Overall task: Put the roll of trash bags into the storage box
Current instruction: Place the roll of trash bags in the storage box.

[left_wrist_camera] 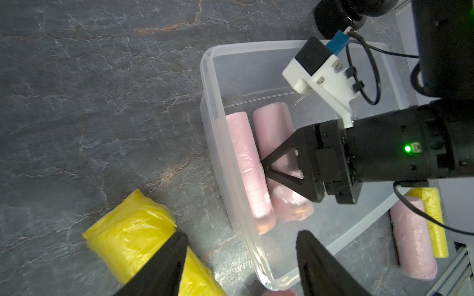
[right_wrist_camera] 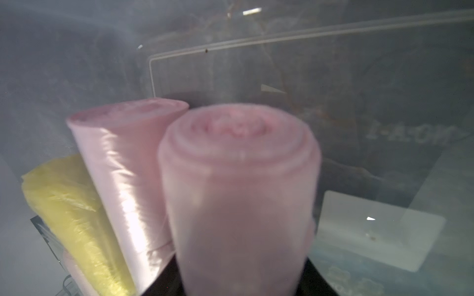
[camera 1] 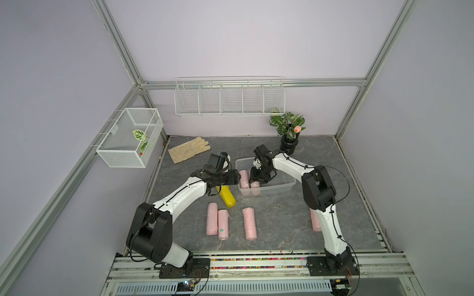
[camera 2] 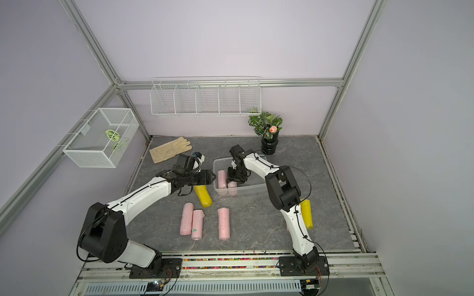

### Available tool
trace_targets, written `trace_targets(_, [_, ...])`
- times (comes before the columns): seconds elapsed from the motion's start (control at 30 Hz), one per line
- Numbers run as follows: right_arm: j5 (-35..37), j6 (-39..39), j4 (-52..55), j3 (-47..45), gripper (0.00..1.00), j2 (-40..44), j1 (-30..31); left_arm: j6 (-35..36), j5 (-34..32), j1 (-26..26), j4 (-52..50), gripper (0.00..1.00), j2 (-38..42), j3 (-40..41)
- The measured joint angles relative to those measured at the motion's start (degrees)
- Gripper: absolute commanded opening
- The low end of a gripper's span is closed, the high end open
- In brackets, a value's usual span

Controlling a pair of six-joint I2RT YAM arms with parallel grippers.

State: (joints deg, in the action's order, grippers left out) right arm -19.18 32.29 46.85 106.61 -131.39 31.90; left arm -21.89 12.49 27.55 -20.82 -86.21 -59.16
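Right pincer [left_wrist_camera: 266, 166] reached down into the clear box [left_wrist_camera: 256, 47] w/ a pink roll [right_wrist_camera: 238, 179] of trash bags btwn its jaws; the black jaws sat at both sides of the roll, but whether they squeezed it or only rested against it couldn't be told, as the close view was blurred; the roll was inside the box, low down, right beside a second pink roll [left_wrist_camera: 243, 159] lying along the box's left wall; a white sticker [right_wrist_camera: 379, 230] showed on the box floor nearby.

Left pincer [left_wrist_camera: 242, 234] hovered at the box's near-left corner, jaws apart, nothing btwn them; a yellow roll [left_wrist_camera: 133, 235] lay on the table just beside it, outside the box.

Further out on the grey marble-look table [camera 1: 282, 230]: a pair of pink rolls [camera 1: 212, 217] side by side near the front; a lone pink roll [camera 1: 249, 223] a little to their right; another pink roll [camera 1: 315, 220] & a second yellow roll [camera 2: 307, 214] together by the right arm, partly hidden by it.

At the back: a beige glove [camera 1: 188, 152] on the left, a potted plant [camera 1: 288, 133] on the right; a long wire rack [camera 1: 229, 98] hung on the back wall; a mesh basket [camera 1: 130, 138] w/ leaves inside hung on the left wall.
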Motion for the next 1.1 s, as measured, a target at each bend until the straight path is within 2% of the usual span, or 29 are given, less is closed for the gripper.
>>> trace_targets(0.23, [-0.24,0.02,-0.02,0.11,0.58,0.0,0.0,0.0,0.0,0.0,0.0,0.72,0.0,0.28])
trace_targets(1.1, [-2.73,0.04,-2.56,-0.42,0.59,3.63,0.0,-0.17,0.0,0.0,0.0,0.72,0.02,0.31])
